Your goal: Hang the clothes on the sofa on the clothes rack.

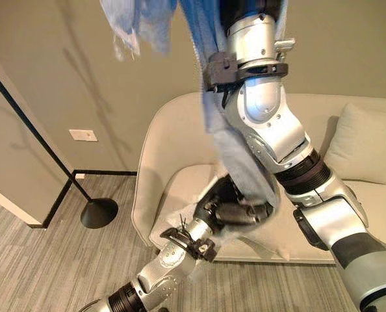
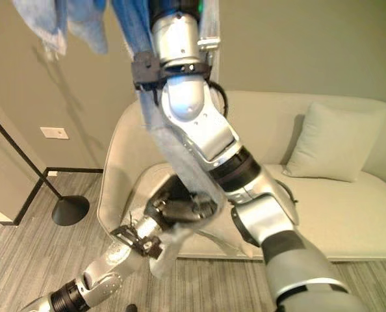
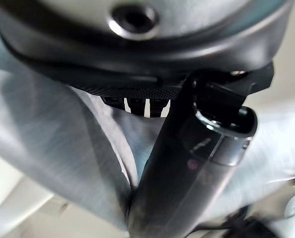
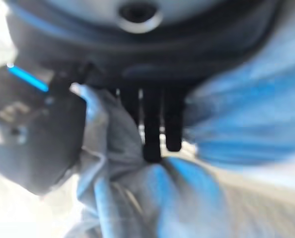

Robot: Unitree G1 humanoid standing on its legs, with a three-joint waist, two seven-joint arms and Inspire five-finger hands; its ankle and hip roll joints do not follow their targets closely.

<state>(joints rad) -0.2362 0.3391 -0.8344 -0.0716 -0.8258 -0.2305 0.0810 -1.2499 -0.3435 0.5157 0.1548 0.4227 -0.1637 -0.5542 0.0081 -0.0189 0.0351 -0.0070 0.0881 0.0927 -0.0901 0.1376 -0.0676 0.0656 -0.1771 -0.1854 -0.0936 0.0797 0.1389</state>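
A light blue garment hangs from the top of the view down to the sofa. My right hand is raised high at the upper edge. In the right wrist view its fingers curl into the bunched blue cloth, so it is shut on the garment. My left hand is low, in front of the sofa seat, open at the garment's lower end. In the left wrist view its thumb stands open in front of the pale cloth. The black clothes rack pole stands at the left on a round base.
A pale cushion leans on the sofa's right side. The rack stands near a wall corner with a white outlet plate. Grey striped carpet lies between the rack and the sofa.
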